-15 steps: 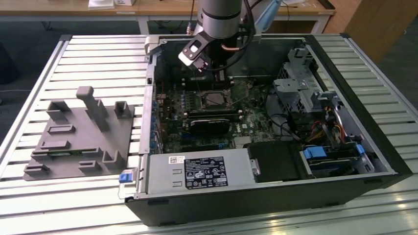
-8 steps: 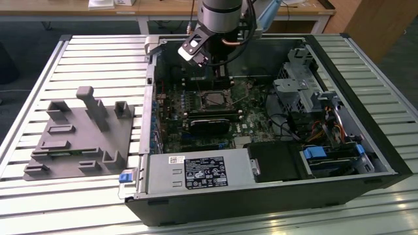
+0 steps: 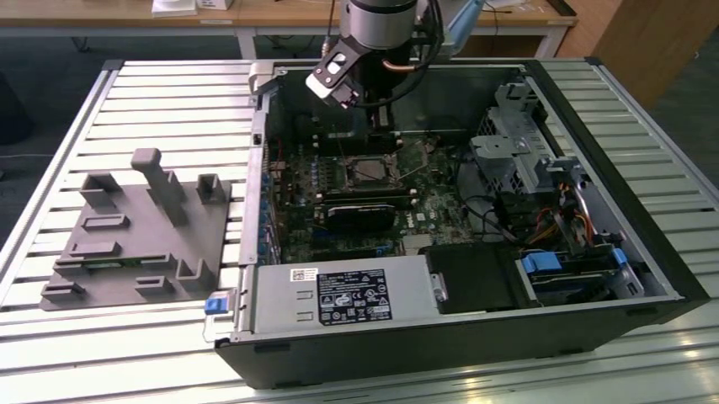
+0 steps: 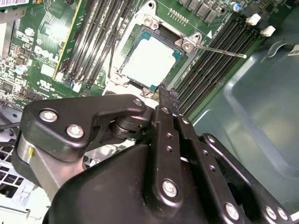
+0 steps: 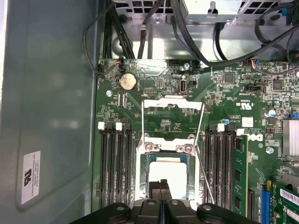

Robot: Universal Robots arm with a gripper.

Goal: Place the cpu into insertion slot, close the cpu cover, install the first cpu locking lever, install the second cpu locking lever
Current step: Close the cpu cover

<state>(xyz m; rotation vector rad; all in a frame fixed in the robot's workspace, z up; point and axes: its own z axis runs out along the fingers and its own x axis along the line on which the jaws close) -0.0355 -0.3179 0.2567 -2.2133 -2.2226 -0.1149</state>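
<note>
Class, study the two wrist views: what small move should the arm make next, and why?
Probably bring the gripper to the free edge of the cpu cover to swing it down. The cpu already sits in the insertion slot, while the cover lies folded back, open, on the board.

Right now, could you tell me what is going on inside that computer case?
A robot arm is working over the motherboard of an open computer case. The cpu already lies in the insertion slot. The cpu cover is flipped open, and both thin locking levers stand unlatched beside the socket. The gripper, shut and holding nothing, hangs just over one edge of the cpu.
</note>
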